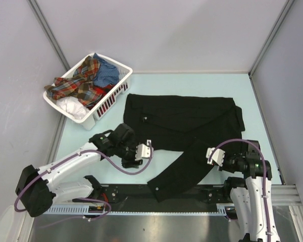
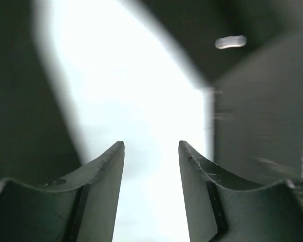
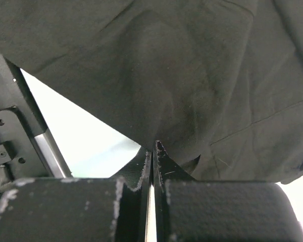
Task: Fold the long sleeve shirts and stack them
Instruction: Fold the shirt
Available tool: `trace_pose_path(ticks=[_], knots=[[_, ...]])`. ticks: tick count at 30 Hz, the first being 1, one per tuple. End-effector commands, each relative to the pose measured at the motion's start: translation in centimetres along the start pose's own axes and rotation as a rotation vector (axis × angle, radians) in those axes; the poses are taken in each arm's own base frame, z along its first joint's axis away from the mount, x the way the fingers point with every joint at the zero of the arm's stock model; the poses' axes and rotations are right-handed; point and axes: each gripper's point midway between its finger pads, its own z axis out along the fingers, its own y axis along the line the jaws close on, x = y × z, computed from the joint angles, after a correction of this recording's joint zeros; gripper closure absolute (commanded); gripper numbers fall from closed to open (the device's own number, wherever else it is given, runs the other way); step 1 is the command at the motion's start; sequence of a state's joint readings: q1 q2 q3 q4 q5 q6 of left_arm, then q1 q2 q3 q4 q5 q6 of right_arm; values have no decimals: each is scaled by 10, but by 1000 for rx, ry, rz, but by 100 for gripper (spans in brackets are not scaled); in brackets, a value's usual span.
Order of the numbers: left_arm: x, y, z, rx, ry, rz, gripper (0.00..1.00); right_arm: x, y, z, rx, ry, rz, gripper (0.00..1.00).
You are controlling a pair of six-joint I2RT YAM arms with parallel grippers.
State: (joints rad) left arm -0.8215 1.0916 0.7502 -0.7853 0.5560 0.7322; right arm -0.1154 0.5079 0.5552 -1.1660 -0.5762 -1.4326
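Right wrist view, right gripper [image 3: 152,151]: clenched on a fold of the black shirt [image 3: 192,75], likely to fold its sleeve in
Left gripper [image 2: 151,148]: released, empty
Black shirt: spread flat mid-scene, sleeve trailing nearest
Basket [image 1: 105,106]: far left, plaid shirt [image 1: 78,83] waiting
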Motion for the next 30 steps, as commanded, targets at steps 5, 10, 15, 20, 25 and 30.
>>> trace_pose_path(ticks=[5,10,15,20,25,30], knots=[[66,90,0,-365,224,41,52,-1,-2,-4,-10,10,1,100],[88,109,13,-411,292,63,49,-4,-10,-10,15,11,12,100],[100,121,21,-423,331,79,51,-7,-16,-14,30,11,9,100],[110,120,26,-383,368,83,70,-11,-26,-18,49,3,7,100],[107,98,15,-294,354,63,100,-20,-37,-28,79,-5,7,100],[97,67,-4,-233,311,90,100,-36,-36,-46,89,-25,-11,100]])
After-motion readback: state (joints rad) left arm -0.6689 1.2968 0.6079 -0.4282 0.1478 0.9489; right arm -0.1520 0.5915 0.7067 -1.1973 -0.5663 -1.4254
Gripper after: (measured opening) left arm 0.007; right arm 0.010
